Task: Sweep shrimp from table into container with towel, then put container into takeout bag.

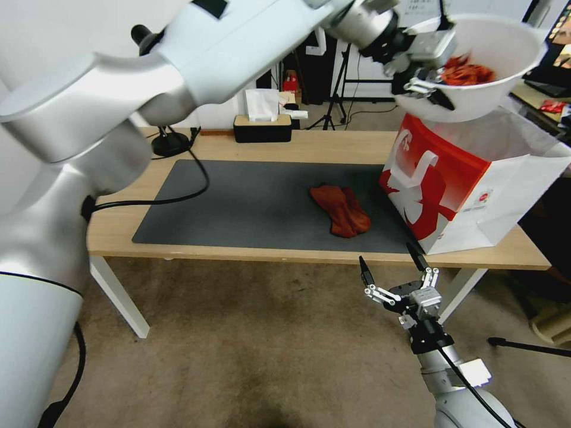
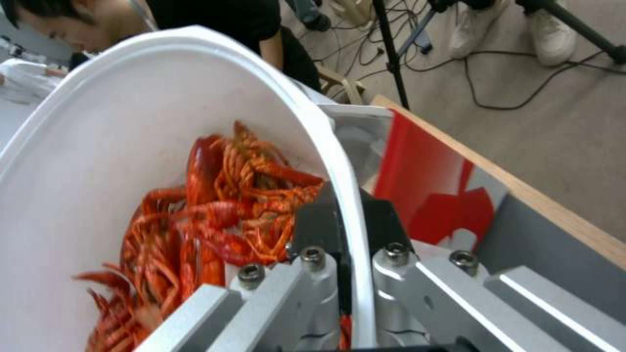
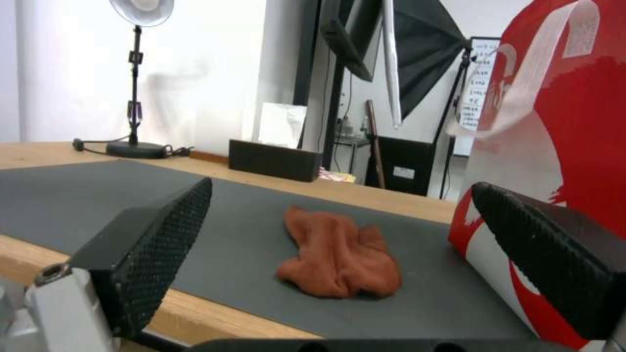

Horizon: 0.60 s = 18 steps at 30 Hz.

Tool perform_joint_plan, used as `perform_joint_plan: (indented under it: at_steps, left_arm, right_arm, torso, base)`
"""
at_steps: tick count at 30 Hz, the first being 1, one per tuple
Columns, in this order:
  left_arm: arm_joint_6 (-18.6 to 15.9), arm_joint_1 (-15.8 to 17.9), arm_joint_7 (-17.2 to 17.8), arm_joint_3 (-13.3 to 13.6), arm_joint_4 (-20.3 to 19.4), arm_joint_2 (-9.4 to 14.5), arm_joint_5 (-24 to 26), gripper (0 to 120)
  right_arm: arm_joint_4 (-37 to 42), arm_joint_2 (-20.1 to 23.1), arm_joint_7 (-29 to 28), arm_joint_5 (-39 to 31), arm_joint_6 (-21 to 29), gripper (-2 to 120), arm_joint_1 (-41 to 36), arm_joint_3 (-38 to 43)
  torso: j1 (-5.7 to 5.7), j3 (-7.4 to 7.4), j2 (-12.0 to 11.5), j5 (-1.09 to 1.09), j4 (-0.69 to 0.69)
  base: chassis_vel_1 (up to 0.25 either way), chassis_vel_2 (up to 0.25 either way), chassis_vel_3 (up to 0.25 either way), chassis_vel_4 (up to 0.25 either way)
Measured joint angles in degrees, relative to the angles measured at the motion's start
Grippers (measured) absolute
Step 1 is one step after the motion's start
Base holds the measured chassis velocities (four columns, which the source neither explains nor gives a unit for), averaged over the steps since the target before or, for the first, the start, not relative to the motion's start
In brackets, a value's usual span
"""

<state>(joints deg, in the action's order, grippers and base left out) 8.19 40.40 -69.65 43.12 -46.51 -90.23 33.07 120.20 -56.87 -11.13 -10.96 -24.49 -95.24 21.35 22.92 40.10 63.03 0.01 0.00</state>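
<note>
**Loaded container held above takeout bag; towel left on mat**

Item 1. Left end effector (image 1: 429, 83). Raised high at the far right of the tabletop (image 1: 333, 147), pinching the near rim of the container (image 1: 505, 47). In the left wrist view one finger sits inside the wall and the other outside, with the rim clamped between them. A rim grip of this kind leaves the bowl's underside free, which suits lowering it into an open-topped bag.

Item 2. Container. Round white bowl with tapering sides and a plain rim, tilted slightly toward the robot. It hangs above the open mouth of the takeout bag (image 1: 440, 184), not yet inside it.

Item 3. Shrimp (image 2: 215, 220). A tangled bright red-orange heap with thin legs, lying against the lower inner wall of the bowl, close to the clamped rim. None seen on the mat, so the sweeping step looks complete.

Item 4. Takeout bag. Stands upright on the right end of the tabletop; red front with white figure and white strap handle, white sides.

Item 5. Towel (image 1: 340, 210). Rust-red cloth, crumpled on the dark grey mat (image 1: 238, 202), just beside the bag's front; apparently set aside, its job done.

Item 6. Right end effector (image 1: 392, 267). Fingers spread wide, holding nothing, parked low before the tabletop's front edge, clear of the bag.
</note>
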Motion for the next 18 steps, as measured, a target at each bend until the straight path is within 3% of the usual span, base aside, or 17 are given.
perform_joint_plan:
  at_steps: [3, 6, 18]
  left_arm:
    - [0.3, 0.0, 0.1, -0.2, 1.8, -2.0, -0.3, 0]
    - [0.0, -0.1, 1.2, 0.8, 1.5, -2.5, 0.1, 0]
    - [-0.8, -1.4, 5.1, 5.1, -2.6, -2.2, 3.5, 0]
  right_arm:
    - [0.0, -0.2, 0.0, 0.0, 0.0, 100, 0.2, -0.1]
    - [0.0, -0.4, 0.1, 0.0, 0.0, 100, 0.4, -0.3]
    - [0.0, -1.2, 0.3, 0.3, 0.1, 100, 1.0, -1.3]
  torso:
    - [0.0, 0.0, 0.0, 0.0, -0.02]
    - [0.0, 0.0, 0.0, 0.01, -0.02]
    - [0.0, 0.0, 0.0, 0.0, 0.0]
  base:
    - [0.0, 0.0, 0.0, 0.0]
    - [0.0, 0.0, 0.0, 0.0]
    - [0.0, 0.0, 0.0, 0.0]
